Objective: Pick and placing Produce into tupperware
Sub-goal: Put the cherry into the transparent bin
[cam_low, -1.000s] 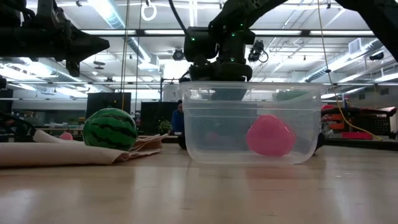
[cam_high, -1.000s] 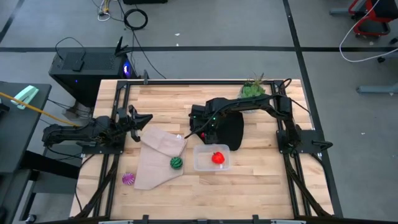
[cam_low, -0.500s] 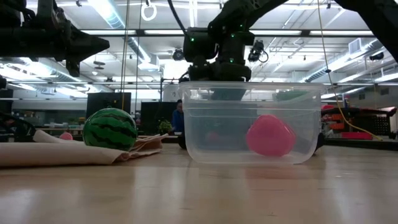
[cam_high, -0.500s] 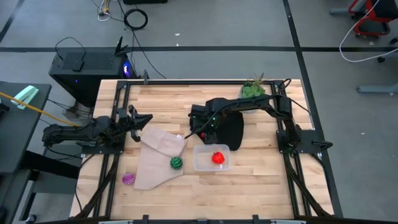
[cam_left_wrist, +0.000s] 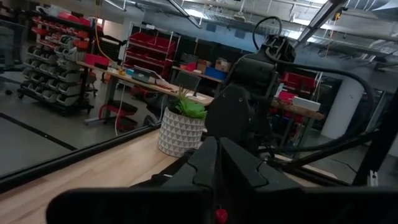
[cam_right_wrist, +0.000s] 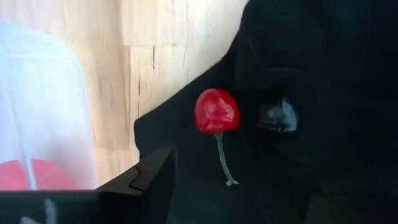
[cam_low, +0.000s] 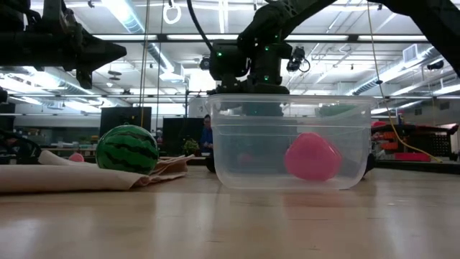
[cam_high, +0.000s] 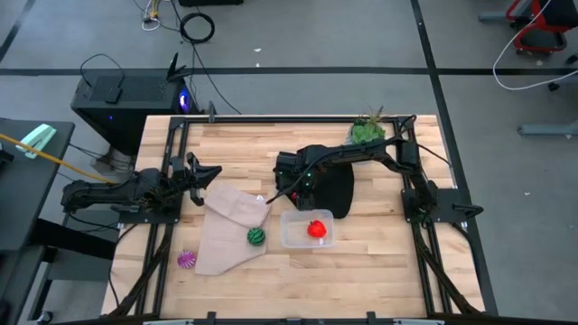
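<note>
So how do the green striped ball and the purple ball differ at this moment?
The green striped ball lies on the beige cloth; the purple ball lies on the bare table, just off the cloth's edge. The green one is closer to the tupperware; the purple one is farther away, near the table's left edge. The green one looks slightly larger. Both are round, outside the tupperware, and no gripper holds them.

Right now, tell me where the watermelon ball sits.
In the high view, the green striped ball lies on the beige cloth, just left of the clear tupperware.
</note>
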